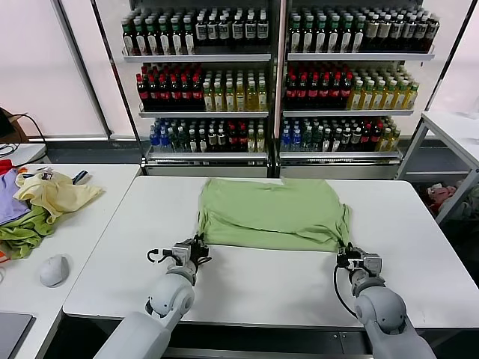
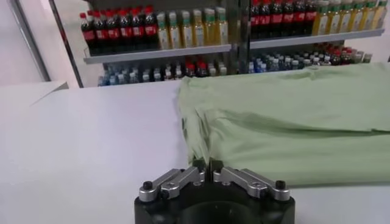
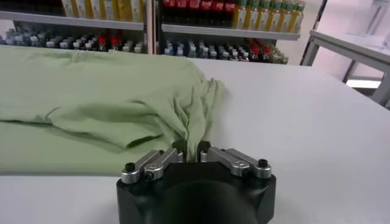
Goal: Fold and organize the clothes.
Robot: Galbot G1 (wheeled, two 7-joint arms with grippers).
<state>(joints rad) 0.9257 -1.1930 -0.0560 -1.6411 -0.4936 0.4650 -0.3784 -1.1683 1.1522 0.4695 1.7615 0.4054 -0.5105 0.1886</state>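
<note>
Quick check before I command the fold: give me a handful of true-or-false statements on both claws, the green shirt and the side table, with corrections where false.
1. The left claw is shut on the near left corner of the shirt. True.
2. The right claw hovers open above the shirt. False: it is shut on bunched fabric at the near right corner.
3. The shirt lies on the white table. True.
4. The shirt is already folded into a small square. False: it is spread wide across the table.
5. The pale yellow garment lies on the same table as the shirt. False: it is on the side table to the robot's left.
</note>
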